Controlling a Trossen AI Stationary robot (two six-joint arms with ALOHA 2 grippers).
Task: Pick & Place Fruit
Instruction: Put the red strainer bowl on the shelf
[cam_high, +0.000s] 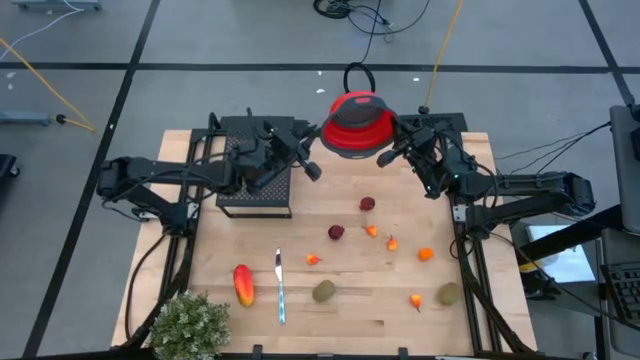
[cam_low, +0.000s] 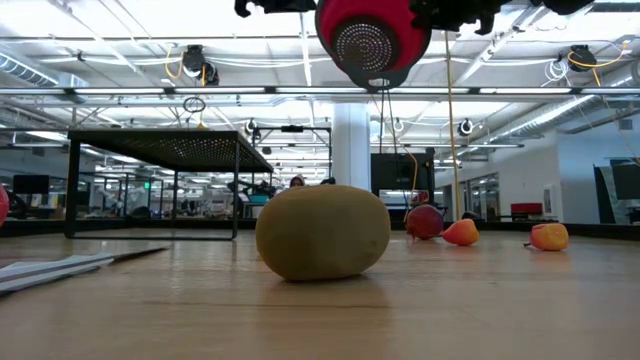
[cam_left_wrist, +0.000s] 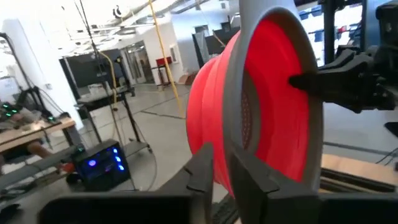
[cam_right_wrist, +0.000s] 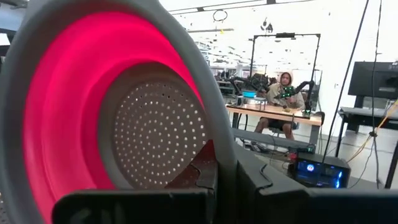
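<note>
Both grippers were raised at the far end of the table, holding a red colander (cam_high: 357, 124) between them by its grey rim. The right gripper (cam_right_wrist: 225, 163) was clamped shut on the rim, with the perforated bowl directly beside its jaws. The left gripper (cam_left_wrist: 222, 167) stood on the opposite edge with its jaws narrow around the rim; whether they gripped or had begun to let go could not be determined.

All fruit lay on the table (cam_high: 480, 335), well below and nearer than both sets of jaws: the elongated red-orange fruit (cam_high: 242, 284), two kiwi-like ovals (cam_high: 323, 291), two dark red balls (cam_high: 367, 204) and the small orange bits (cam_high: 425, 254). None was held.

Judged step: positioning the colander as the receptacle, before any picking. The next move likely calls for freeing the left gripper while the right still holds the colander up.
</note>
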